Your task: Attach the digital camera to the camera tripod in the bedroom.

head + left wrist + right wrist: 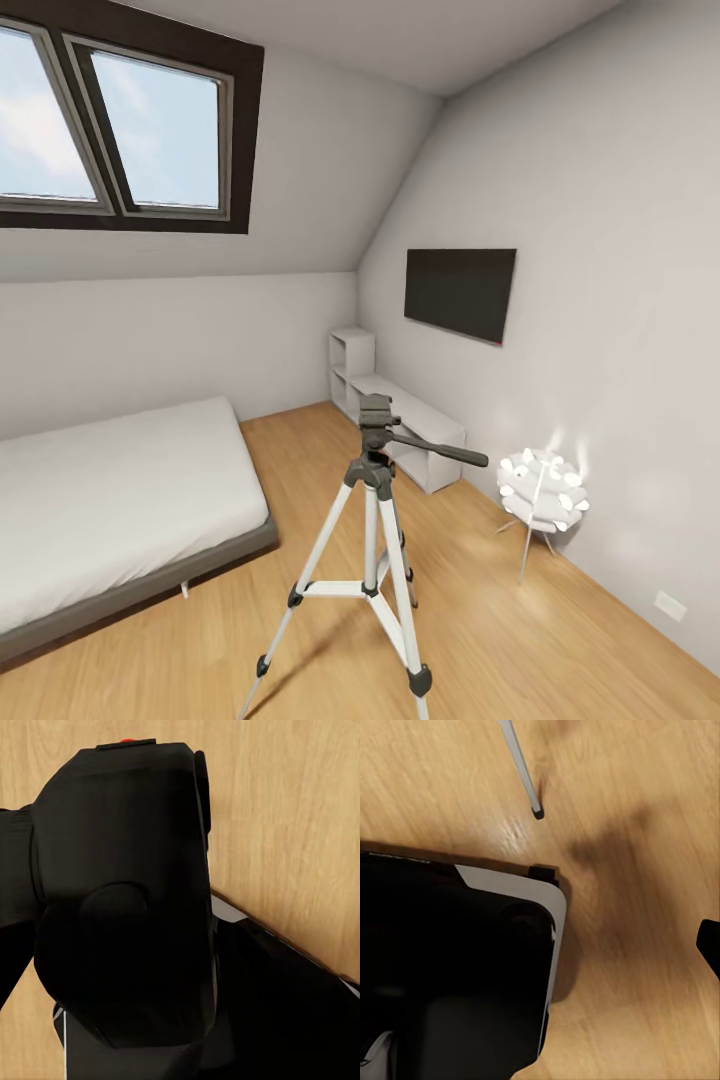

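The camera (124, 900) sits right up against my left wrist view, a black boxy body with a sliver of red button at its top edge and the wood floor (300, 817) behind it. It is so close to the lens that my left gripper's fingers cannot be made out against it, so I cannot tell how wide that gripper stands or whether it is clamped on the camera. Beneath the camera I see part of my own dark base with a pale edge.

The tripod (372, 520) stands on the floor of the bedroom in my head view, just ahead of me, its three silver-white legs spread and its dark grey head upright with the long handle pointing toward the wall with the black TV (460, 292). The low bed (120, 500) lies to one side of it, white cube shelves (395, 400) stand against the wall beyond it, and a small glowing lamp (542, 492) stands to the right of the TV. A dark-framed skylight (120, 120) sits in the sloped ceiling.

In my right wrist view I look down on the floor, the corner of my base and the black-tipped foot of a tripod leg (537, 813). A dark shape at that picture's edge may be a fingertip; I cannot tell my right gripper's state.
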Motion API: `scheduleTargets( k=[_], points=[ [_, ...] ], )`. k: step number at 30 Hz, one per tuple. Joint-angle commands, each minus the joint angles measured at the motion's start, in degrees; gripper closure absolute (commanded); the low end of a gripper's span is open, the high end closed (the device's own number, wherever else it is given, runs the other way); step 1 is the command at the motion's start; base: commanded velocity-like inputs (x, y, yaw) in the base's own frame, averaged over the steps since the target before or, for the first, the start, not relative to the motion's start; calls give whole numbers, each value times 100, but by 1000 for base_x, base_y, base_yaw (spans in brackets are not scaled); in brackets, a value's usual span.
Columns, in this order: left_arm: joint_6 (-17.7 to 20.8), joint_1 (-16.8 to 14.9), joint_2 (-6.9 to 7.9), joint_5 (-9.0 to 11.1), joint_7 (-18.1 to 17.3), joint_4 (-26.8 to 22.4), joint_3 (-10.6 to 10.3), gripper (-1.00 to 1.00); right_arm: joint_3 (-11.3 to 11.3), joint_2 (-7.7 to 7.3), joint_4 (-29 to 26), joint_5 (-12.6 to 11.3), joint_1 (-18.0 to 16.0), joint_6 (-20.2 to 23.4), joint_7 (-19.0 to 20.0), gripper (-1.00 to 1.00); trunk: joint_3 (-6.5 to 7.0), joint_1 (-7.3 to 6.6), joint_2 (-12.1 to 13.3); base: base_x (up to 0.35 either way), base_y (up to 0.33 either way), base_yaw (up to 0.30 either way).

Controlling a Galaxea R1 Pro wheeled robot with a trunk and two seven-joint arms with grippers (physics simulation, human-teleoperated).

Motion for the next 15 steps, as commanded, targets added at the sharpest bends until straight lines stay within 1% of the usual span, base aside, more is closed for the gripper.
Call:
scheduleTargets(
  k=[1, 8, 15],
  points=[
    [-10, 0, 1, 20, 13, -1, -50, 100, -50, 0, 11, 48, -6, 4, 13, -100, -2, 2, -4, 2, 2, 0],
    [-9, 0, 0, 20, 13, -1, -50, 100, -58, 9, 11, 32, -3, 16, 12, -100, -6, 2, -4, 0, 0, 0],
    [-12, 0, -4, 15, 13, -1, -50, 100, -60, -2, 11, 39, -4, 16, 16, -100, -50, 2, -4, 0, 0, 0]
  ],
)
